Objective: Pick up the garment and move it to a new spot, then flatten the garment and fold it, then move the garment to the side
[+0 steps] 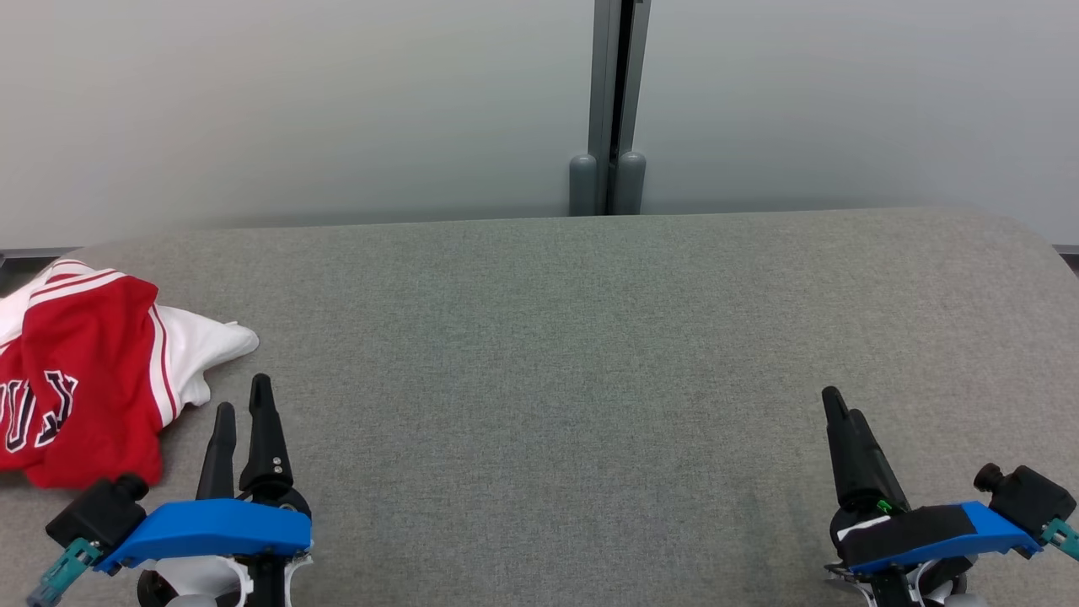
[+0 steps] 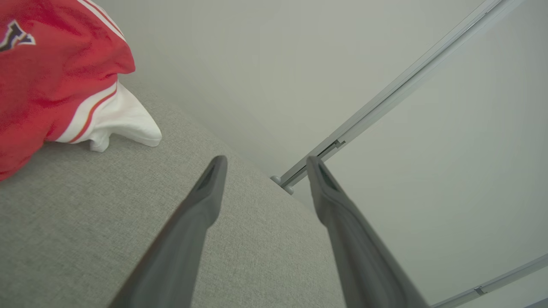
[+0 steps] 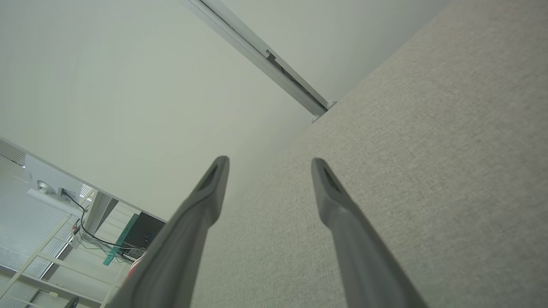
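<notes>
The garment (image 1: 80,371), a crumpled red jersey with white side panels, red-and-white stripes and dark, white-edged lettering, lies in a heap at the left edge of the table (image 1: 539,379), partly cut off by the border of the head view. The table is covered in grey woven fabric and its far corners are rounded. The left gripper (image 1: 242,394) sits at the lower left of the head view, just right of the garment and near its white corner but apart from it. Its two dark fingers (image 1: 265,430) point away from the robot, and in the left wrist view they stand spread wide above the grey fabric, with the garment's white corner up and to their left. The right gripper (image 1: 843,403), at the lower right, is well apart from the garment; the right wrist view shows its jaws likewise spread wide. Behind the table stands a pale wall (image 1: 253,101) with a grey vertical post (image 1: 609,110) near the middle.
</notes>
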Robot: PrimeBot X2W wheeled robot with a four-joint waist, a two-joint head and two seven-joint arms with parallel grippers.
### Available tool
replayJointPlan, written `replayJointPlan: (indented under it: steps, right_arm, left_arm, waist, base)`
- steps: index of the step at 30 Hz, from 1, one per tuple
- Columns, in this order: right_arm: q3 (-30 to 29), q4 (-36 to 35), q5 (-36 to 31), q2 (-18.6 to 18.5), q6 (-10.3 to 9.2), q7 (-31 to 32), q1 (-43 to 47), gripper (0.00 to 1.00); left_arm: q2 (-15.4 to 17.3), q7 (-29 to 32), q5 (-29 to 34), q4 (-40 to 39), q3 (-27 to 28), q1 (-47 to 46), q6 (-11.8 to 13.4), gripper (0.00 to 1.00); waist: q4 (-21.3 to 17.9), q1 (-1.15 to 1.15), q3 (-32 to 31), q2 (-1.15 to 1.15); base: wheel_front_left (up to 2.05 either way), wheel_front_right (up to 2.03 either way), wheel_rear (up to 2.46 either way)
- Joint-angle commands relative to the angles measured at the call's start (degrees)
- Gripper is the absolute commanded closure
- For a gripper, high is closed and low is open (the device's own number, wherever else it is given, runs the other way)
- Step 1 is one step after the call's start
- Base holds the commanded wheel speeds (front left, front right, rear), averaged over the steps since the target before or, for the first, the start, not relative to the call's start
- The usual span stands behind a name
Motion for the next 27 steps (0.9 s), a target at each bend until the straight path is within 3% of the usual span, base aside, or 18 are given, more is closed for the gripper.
replayJointPlan:
  steps: [1,27]
  right_arm:
    - [0.2,-1.0,-1.9,-0.4,0.07,-0.7,-1.4,0.00]
    - [1.5,1.6,-21.3,-0.6,0.11,-4.8,-2.6,0.00]
  left_arm:
    - [0.5,-0.6,2.2,-0.6,-0.3,-1.6,0.2,0.00]
    - [0.6,-4.8,22.3,2.4,-2.8,-2.7,2.7,0.00]
  waist:
    - [0.0,0.00,0.1,0.00]
    - [0.5,0.00,0.4,0.00]
  base:
    - [0.00,0.00,0.00]
    - [0.00,0.00,0.00]
